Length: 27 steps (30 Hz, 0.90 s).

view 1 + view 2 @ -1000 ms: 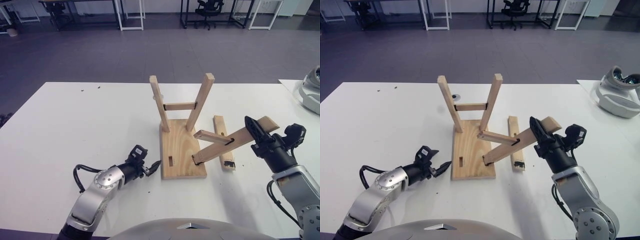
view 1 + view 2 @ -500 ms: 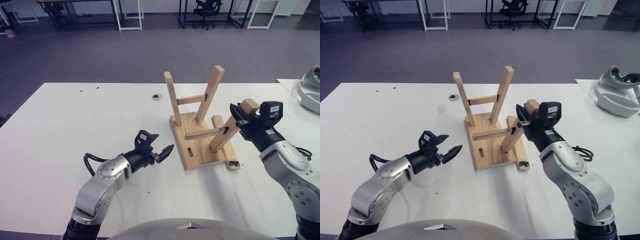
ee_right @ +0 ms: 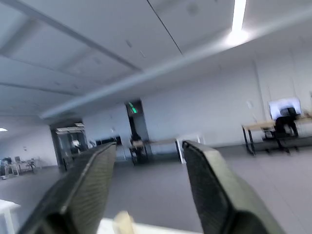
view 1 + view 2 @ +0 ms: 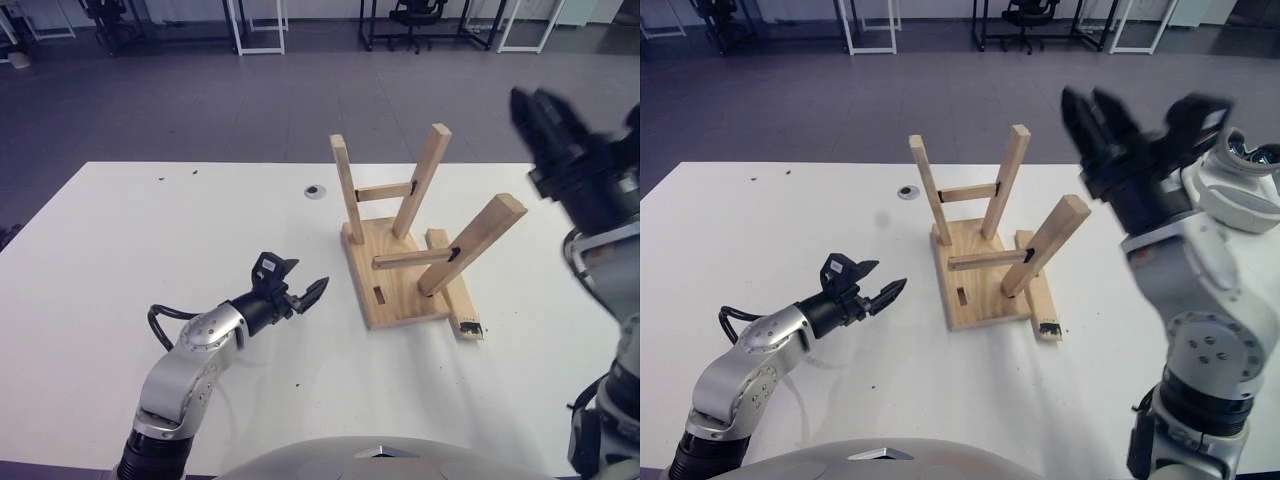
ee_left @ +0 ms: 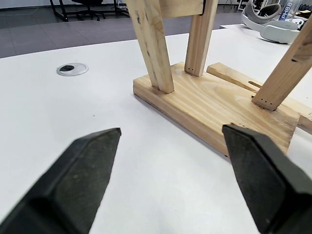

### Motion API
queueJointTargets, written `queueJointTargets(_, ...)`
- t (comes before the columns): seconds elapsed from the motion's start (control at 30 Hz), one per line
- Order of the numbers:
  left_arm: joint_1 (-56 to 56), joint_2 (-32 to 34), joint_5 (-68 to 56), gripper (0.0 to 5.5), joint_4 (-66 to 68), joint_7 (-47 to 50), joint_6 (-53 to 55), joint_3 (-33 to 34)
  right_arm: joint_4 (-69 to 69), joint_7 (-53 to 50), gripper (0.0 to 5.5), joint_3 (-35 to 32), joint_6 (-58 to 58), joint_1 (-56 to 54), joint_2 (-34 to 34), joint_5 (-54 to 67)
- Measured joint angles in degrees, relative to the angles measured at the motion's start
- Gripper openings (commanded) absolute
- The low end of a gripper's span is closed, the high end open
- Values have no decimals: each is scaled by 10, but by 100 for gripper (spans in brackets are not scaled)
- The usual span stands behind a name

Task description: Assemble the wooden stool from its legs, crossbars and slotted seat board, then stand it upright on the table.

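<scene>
The slotted seat board [image 4: 402, 292] lies flat on the white table [image 4: 150, 230]. Two legs joined by a crossbar [image 4: 385, 191] stand upright in its far side. A third leg [image 4: 472, 244] leans out of the board's right side, with a second crossbar [image 4: 408, 260] running from it toward the board's middle. One loose leg [image 4: 464, 314] lies on the table along the board's right edge. My left gripper [image 4: 310, 293] rests low, left of the board, open and empty; its wrist view shows the board [image 5: 209, 105] between the fingers [image 5: 83, 170]. My right gripper [image 4: 1092, 106] is raised high above the third leg, open and empty.
A white headset [image 4: 1240, 190] sits at the table's far right. A googly eye lies on the table behind and left of the board. Bare tabletop stretches to the left and in front of the stool.
My right gripper has let go of the third leg and risen well above the table; the leg stays leaning in the board. The left gripper has risen slightly.
</scene>
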Motion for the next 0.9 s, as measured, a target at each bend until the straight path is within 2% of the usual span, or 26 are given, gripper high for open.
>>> queueJointTargets(0.07, -6, 0, 0, 384, 7, 0, -8, 2, 49, -3, 267, -30, -12, -33, -22, 18)
queueJointTargets(0.13, -18, 0, 3, 384, 21, 1, -20, 17, 132, -9, 267, -16, -7, 14, -45, -96)
queueJointTargets(0.2, -37, -1, 5, 384, 33, 6, -27, 24, 170, -11, 267, 27, 3, 97, -32, -171)
queueJointTargets(0.3, -53, -3, 5, 384, 46, 8, -36, 29, 212, 25, 267, 133, 20, 205, 31, -250)
queueJointTargets(0.47, -57, -3, 11, 384, 62, 12, -44, 26, 267, 63, 267, 206, 47, 222, 58, -324)
queueJointTargets(0.57, -57, -4, 21, 384, 62, 14, -44, 22, 286, 80, 267, 231, 65, 221, 76, -354)
queueJointTargets(0.77, -59, -5, 27, 384, 67, 14, -44, 19, 289, 106, 267, 234, 87, 221, 85, -386)
queueJointTargets(0.9, -61, -4, 28, 384, 67, 13, -44, 13, 276, 109, 210, 244, 99, 228, 72, -435)
